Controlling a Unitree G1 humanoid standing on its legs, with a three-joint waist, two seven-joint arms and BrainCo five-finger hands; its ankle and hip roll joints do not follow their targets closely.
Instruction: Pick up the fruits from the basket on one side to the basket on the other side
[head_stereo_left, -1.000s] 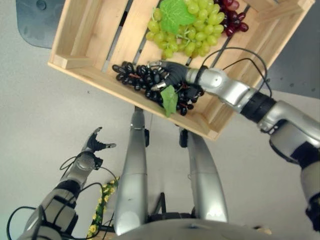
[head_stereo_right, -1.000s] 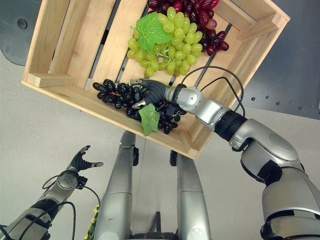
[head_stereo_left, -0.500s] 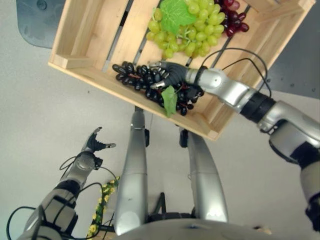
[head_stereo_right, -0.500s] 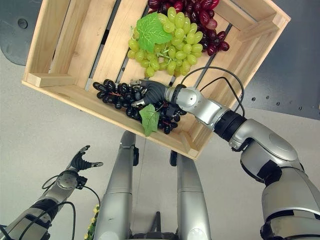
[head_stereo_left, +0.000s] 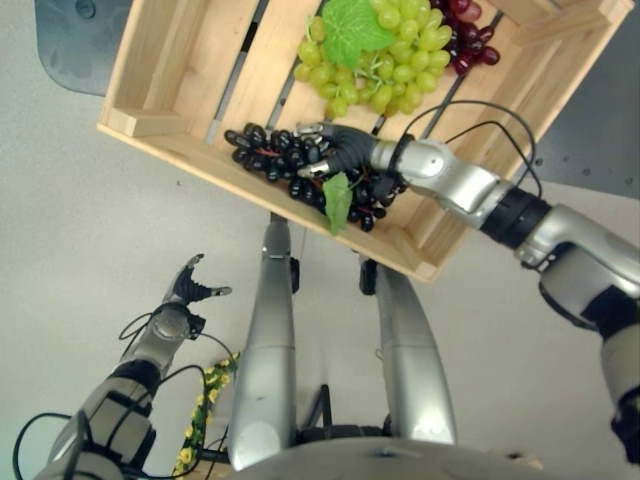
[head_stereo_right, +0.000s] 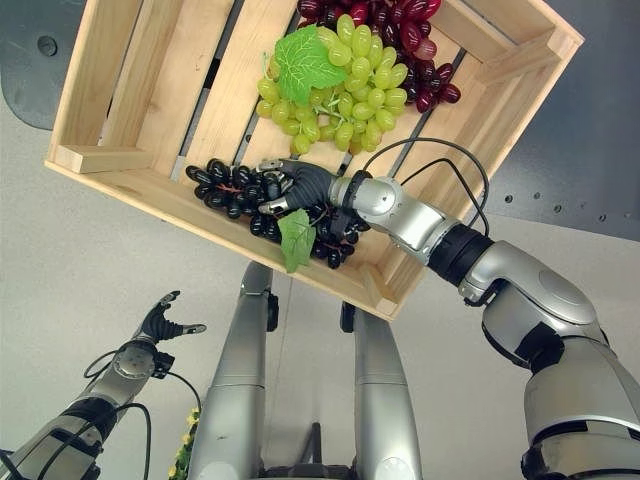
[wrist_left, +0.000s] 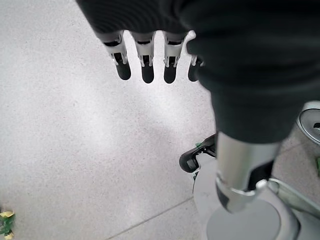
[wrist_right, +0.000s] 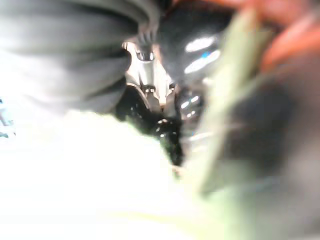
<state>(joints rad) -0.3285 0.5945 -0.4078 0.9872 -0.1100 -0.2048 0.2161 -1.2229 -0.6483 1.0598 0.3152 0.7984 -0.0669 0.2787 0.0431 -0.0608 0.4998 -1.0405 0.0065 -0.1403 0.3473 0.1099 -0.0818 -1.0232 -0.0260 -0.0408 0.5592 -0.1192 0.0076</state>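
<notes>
Barely any motion since a second ago: right robot hand (head_stereo_right: 300, 186) has stayed on the black grapes (head_stereo_right: 235, 192), and the bunch has stayed along the near wall of the wooden crate (head_stereo_right: 110, 158), its green leaf (head_stereo_right: 296, 239) only turning slightly. Crate unchanged.

Landmark = wooden crate, slatted floor, sitting on a raised dark grey surface (head_stereo_right: 90, 260).

- Right robot hand: inside the crate, close to the near wall, fingers and thumb curled around the middle of the black grapes. Bunch is gripped; cannot tell whether it has left the crate floor. Right wrist view is all dark grapes and leaf pressed up against the fingers (wrist_right: 150, 85).
- Black grapes: lie along the crate's near wall, one end toward the crate's left, the other end under the hand, leaf hanging over the wall's top edge.
- Green grapes (head_stereo_right: 345, 95): mid-crate, beyond the black bunch, a large green leaf (head_stereo_right: 300, 60) on top. Not touching the hand.
- Red grapes (head_stereo_right: 405, 40): far side of the crate, right behind and against the green bunch.
- Left robot hand (head_stereo_left: 190, 285): well clear of the crate, down over the floor on the near left, fingers straight and relaxed, holding nothing. Left wrist view confirms: fingertips (wrist_left: 145, 72) extended over bare floor.
- Yellow-flowered garland (head_stereo_left: 205, 415): on the floor, near side of the crate, just beside the left arm.
</notes>
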